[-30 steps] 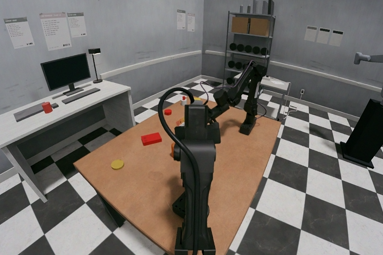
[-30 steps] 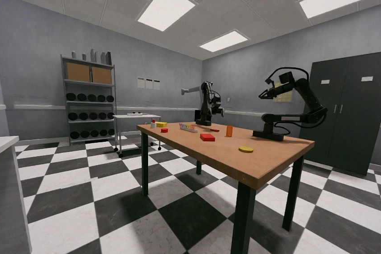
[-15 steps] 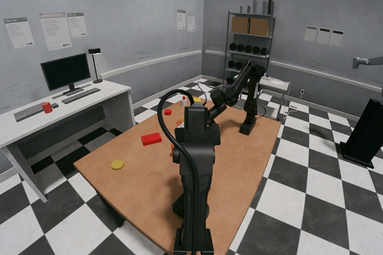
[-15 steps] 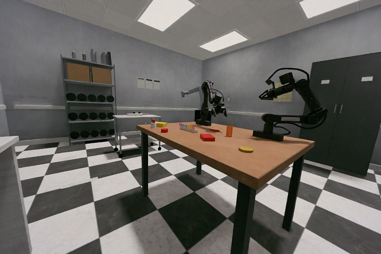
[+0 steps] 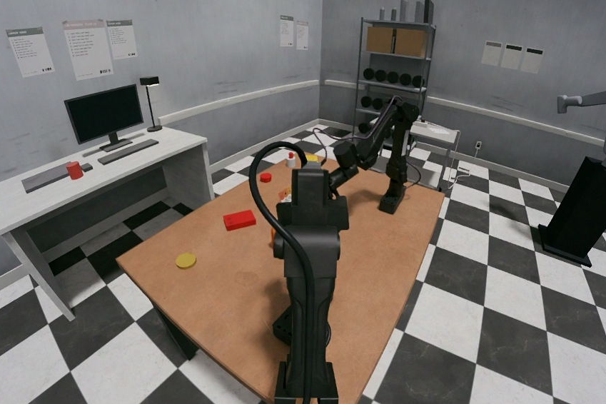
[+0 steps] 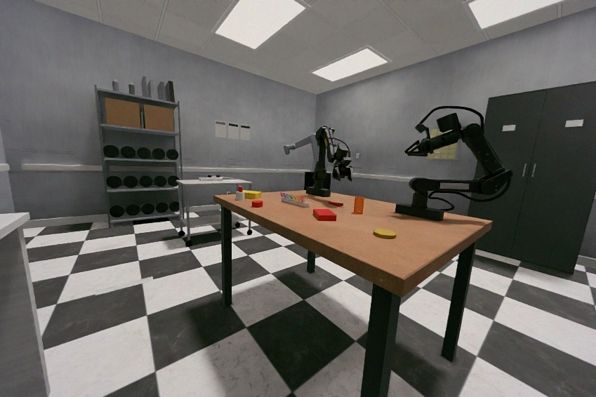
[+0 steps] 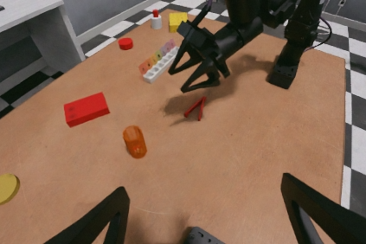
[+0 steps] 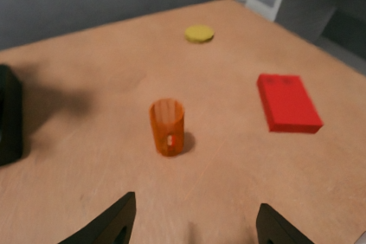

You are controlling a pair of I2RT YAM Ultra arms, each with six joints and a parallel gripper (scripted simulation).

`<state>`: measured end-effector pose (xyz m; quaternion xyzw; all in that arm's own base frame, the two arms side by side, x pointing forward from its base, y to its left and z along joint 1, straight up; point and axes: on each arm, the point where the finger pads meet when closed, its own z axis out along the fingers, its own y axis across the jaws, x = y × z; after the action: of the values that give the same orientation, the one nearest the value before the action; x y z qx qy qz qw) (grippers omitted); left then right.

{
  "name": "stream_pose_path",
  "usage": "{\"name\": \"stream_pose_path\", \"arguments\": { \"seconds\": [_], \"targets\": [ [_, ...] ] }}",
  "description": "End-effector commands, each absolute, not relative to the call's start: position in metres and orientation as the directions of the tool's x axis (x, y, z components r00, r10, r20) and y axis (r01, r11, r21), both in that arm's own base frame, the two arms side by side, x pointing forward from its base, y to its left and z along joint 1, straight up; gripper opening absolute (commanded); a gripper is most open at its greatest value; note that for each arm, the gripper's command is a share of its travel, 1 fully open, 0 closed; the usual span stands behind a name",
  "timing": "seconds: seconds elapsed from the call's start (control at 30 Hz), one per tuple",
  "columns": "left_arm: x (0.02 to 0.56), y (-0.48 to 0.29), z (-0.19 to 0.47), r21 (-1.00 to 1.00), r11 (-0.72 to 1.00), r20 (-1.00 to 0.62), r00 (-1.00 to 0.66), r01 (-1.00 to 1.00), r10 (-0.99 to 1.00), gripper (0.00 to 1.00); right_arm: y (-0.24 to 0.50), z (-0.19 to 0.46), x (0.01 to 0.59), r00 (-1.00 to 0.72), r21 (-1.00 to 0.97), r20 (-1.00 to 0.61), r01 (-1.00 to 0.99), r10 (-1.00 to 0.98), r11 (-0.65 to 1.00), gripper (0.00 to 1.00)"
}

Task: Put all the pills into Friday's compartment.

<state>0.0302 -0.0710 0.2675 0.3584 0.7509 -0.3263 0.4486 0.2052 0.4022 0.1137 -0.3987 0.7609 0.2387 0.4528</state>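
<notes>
An orange see-through pill bottle stands upright mid-table; a small pill shows through its wall. The white pill organizer with coloured lids lies farther back. My right gripper is partly open and empty, hanging above red tweezers, aimed toward the bottle. My left gripper is wide open and empty, high over the table, short of the bottle.
On the wooden table lie a red block, a yellow disc, a small red disc, a white red-capped bottle and a yellow sponge.
</notes>
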Motion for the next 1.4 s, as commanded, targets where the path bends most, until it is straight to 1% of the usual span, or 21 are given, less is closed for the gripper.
{"name": "stream_pose_path", "arguments": {
  "seconds": [0.0,0.13,0.2,0.37,0.7,0.77,1.0,1.37],
  "targets": [
    [0.031,-0.071,0.269,-0.167,0.532,-0.91,-0.337,0.83,0.241,1.0,0.417,0.134,0.216,-0.237,0.018,-0.942,-0.742,-0.237,0.67,0.65],
    [0.031,-0.071,0.269,-0.167,0.532,-0.91,-0.337,0.83,0.241,1.0,0.431,0.121,0.214,-0.209,0.026,-0.967,-0.65,-0.146,0.759,0.65],
    [0.031,-0.071,0.269,-0.167,0.532,-0.91,-0.337,0.83,0.241,1.0,0.431,0.121,0.214,-0.209,0.026,-0.967,-0.65,-0.146,0.759,0.65],
    [0.031,-0.071,0.269,-0.167,0.532,-0.91,-0.337,0.83,0.241,1.0,0.447,0.092,0.204,-0.171,0.017,-0.981,-0.547,-0.092,0.837,0.65],
    [0.031,-0.071,0.269,-0.167,0.532,-0.91,-0.337,0.83,0.241,1.0,0.477,0.048,0.192,-0.07,-0.004,-0.997,-0.361,-0.031,0.932,0.65],
    [0.031,-0.071,0.269,-0.167,0.532,-0.91,-0.337,0.83,0.241,1.0,0.477,0.048,0.192,-0.07,-0.004,-0.997,-0.361,-0.031,0.932,0.65],
    [0.031,-0.071,0.269,-0.167,0.532,-0.91,-0.337,0.83,0.241,1.0,0.499,0.022,0.185,-0.012,0.011,-1.0,-0.267,0.008,0.964,0.65],
    [0.031,-0.071,0.269,-0.167,0.532,-0.91,-0.337,0.83,0.241,1.0,0.514,0.007,0.182,0.001,0.021,-1.0,-0.253,0.022,0.967,0.65]
  ]
}}
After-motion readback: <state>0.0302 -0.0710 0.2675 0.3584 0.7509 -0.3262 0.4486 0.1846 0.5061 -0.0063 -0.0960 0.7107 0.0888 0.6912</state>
